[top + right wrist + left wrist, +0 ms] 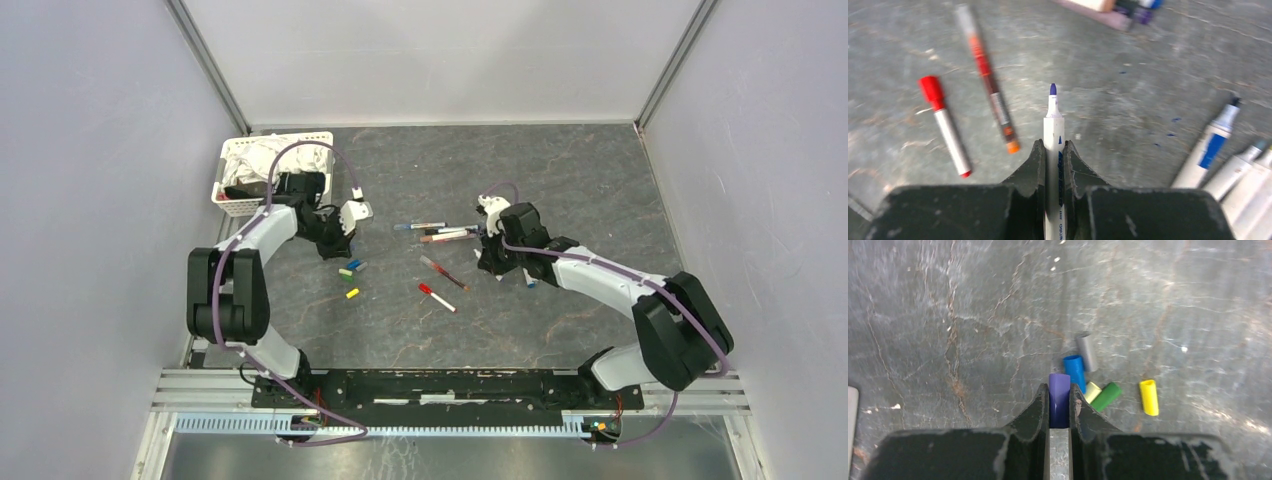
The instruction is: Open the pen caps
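My left gripper [1059,391] is shut on a purple pen cap [1059,385], just above a small pile of loose caps: blue [1075,371], grey [1087,351], pale yellow [1092,391], green [1106,396] and yellow [1148,397]. In the top view the left gripper [338,250] hovers by this pile [351,268]. My right gripper [1053,148] is shut on a white pen [1053,120] whose purple tip is bare; it shows right of centre in the top view [490,262]. A red-capped pen [945,125] and a thin red-brown pen [989,80] lie to its left.
Several more pens lie in a bunch [440,232] at mid-table and at the right of the right wrist view [1213,145]. A white basket of cloths [262,170] stands at the back left. Grey walls close in the table on three sides.
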`<state>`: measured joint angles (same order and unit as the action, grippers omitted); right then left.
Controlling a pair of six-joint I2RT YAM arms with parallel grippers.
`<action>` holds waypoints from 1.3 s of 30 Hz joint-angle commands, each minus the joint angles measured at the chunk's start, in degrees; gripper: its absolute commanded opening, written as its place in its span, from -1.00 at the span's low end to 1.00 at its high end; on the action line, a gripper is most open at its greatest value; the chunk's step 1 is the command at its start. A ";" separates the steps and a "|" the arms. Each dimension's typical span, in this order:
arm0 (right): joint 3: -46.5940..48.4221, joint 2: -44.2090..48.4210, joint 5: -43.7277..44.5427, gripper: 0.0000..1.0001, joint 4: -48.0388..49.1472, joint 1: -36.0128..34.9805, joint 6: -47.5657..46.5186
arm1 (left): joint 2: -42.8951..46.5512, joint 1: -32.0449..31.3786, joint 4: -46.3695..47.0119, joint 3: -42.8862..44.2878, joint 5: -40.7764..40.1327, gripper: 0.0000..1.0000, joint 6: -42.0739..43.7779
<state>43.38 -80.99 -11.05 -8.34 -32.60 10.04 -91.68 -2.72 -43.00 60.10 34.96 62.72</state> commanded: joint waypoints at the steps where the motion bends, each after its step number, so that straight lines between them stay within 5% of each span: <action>1: -0.22 -3.46 17.66 -1.00 1.97 0.24 3.05 | -2.06 -0.09 13.38 -2.39 -4.76 -0.95 -10.00; 6: -0.48 -7.19 22.74 -1.00 4.16 0.65 4.60 | -3.86 -0.10 14.22 -4.35 -5.80 -0.68 -10.76; 11: -0.40 -10.20 24.44 -0.97 4.47 2.04 5.17 | -4.52 -0.10 11.16 -5.63 -3.98 -0.15 -8.53; 21: -1.99 -10.36 26.95 -0.51 3.61 3.27 3.81 | 0.26 -0.02 3.69 -0.50 1.08 0.26 -9.59; 25: -2.44 -8.39 26.99 -0.27 2.35 4.00 3.34 | 5.09 -0.03 -4.81 7.83 5.22 0.97 -12.13; 34: 0.97 0.70 26.63 -0.23 0.86 -1.70 1.42 | 11.59 0.08 -9.83 18.45 1.72 1.00 -20.41; 39: 2.26 2.09 20.41 -0.22 2.85 -11.26 -0.56 | 15.77 0.07 -1.18 18.97 -9.43 1.00 -32.02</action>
<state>43.22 -80.55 13.61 -7.07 -37.85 11.79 -79.66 -2.72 -49.65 77.62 34.52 42.39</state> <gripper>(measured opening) 0.390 0.995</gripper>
